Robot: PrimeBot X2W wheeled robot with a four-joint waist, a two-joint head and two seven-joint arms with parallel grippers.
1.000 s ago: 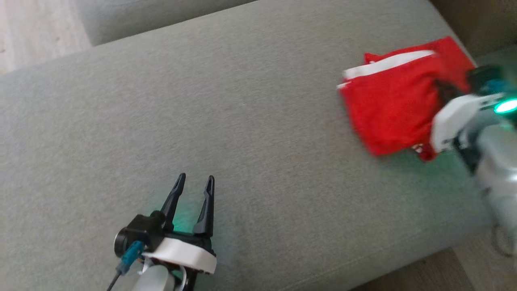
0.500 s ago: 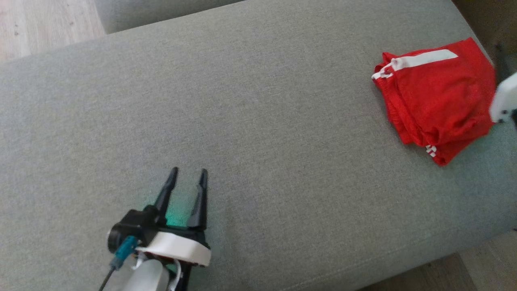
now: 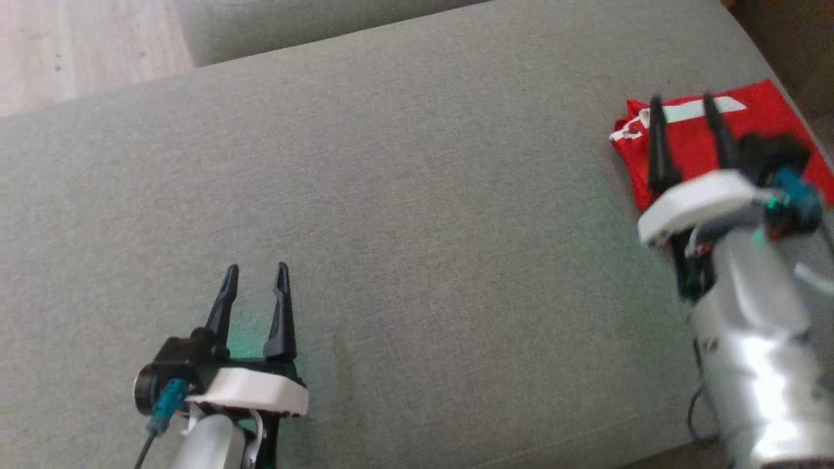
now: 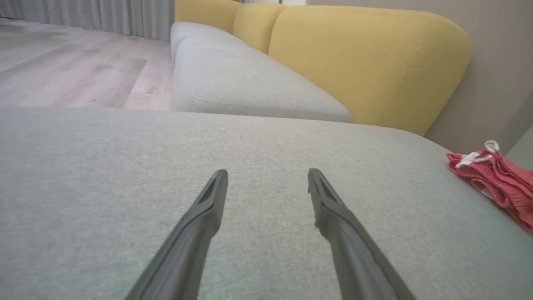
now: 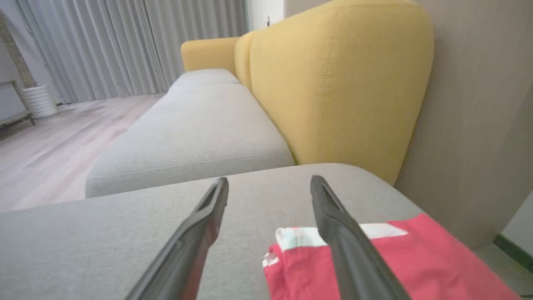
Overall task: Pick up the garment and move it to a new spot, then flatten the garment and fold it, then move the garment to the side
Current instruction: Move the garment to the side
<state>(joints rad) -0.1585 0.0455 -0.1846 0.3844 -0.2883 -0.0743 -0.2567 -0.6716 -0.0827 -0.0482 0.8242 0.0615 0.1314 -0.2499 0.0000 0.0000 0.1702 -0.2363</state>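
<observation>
Your right gripper (image 3: 681,101) has let go of the cloth and swung back over it, fingers spread and empty. Nearest you, the left gripper (image 3: 257,267) sits open, low over the grey seat cushion (image 3: 423,195). The folded red garment (image 3: 762,111) lies at the far right edge. It is likely light and limp, so pinch all layers at the white-striped edge.

Grey seat cushion (image 3: 417,195), yellow backrest (image 5: 333,83)
The cushion lies across the head view's middle — pale wood floor (image 3: 78,52) at 10 o'clock, a second grey cushion (image 3: 293,23) at 12; in the right wrist view the backrest stands at 1 o'clock, grey curtains (image 5: 125,46) at 11.
</observation>
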